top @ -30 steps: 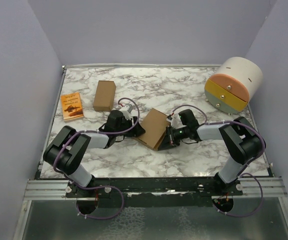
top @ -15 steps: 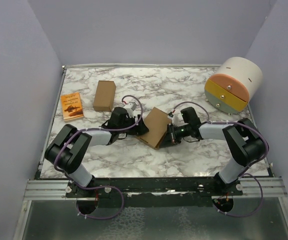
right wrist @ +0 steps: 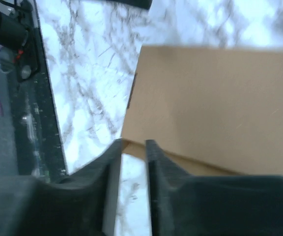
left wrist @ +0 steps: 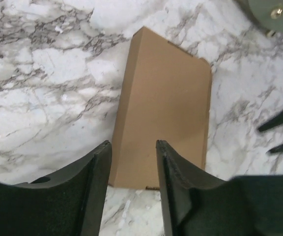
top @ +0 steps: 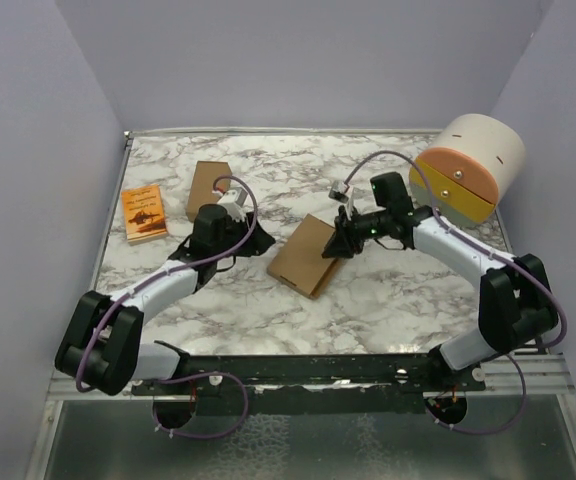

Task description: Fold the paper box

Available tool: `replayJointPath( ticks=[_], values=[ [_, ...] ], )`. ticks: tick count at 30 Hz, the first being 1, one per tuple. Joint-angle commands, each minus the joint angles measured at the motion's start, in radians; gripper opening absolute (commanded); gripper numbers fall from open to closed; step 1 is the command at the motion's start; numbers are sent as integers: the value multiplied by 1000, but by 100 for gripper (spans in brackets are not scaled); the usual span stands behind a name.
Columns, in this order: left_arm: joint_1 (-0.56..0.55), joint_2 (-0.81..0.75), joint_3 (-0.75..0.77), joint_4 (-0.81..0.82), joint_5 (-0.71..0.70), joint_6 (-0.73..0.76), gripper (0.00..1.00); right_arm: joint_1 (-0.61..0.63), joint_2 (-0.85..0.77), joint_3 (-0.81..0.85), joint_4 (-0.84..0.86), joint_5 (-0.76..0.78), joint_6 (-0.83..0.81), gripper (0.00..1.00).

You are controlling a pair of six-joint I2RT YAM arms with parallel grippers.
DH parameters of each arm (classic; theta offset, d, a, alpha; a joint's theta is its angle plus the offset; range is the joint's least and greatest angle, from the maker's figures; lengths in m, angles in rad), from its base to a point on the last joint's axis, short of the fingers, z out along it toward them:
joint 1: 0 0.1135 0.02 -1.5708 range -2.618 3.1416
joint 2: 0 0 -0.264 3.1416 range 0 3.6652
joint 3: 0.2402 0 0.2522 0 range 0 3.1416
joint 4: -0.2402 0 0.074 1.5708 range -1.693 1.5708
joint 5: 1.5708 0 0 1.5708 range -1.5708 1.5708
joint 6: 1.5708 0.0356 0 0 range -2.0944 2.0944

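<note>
The paper box [top: 306, 256] is a shallow, wide brown cardboard box lying closed and flat on the marble table, with nothing holding it. My left gripper [top: 259, 241] hovers just left of it. In the left wrist view the box [left wrist: 163, 103] lies ahead of the left gripper [left wrist: 132, 146], which is open with only box top and marble showing between its jaws. My right gripper [top: 339, 242] hangs above the box's right edge, toward its near corner. In the right wrist view the right gripper [right wrist: 134, 143] is open by a narrow gap with marble showing through, just off a corner of the box [right wrist: 215, 108].
A narrower brown cardboard box [top: 208, 190] and a small orange booklet [top: 144, 212] lie at the back left, close behind the left arm. A round drawer unit [top: 466, 168] stands at the back right. The table's near rail [right wrist: 28, 98] shows in the right wrist view.
Both grippers have drawn back from the box, the left one leftward and the right one up and back. The right gripper's jaws have parted. The box now lies free.
</note>
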Motion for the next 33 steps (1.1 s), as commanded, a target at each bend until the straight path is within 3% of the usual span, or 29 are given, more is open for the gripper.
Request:
replayJointPath(
  ticks=[1, 3, 4, 6, 8, 17, 33],
  values=[
    [-5, -84, -122, -28, 49, -59, 31, -1, 75, 197, -181, 51, -437, 34],
    [-12, -124, -173, -40, 58, -83, 12, -2, 138, 243, -136, 146, -439, 35],
    [-17, -145, -196, -44, 56, -95, 6, -1, 175, 273, -121, 192, -444, 30],
    [-33, -175, -243, -34, 50, -126, 3, -1, 250, 340, -127, 305, -449, 8],
    [-57, -179, -283, -4, 43, -151, 3, -2, 318, 402, -150, 395, -459, 1],
    [-88, 12, -229, 77, 13, -131, 4, -4, 377, 404, -122, 527, -441, 1],
    [-69, 212, -39, 34, -70, -33, 5, -90, 380, 352, -116, 538, -449, 1]
  ],
)
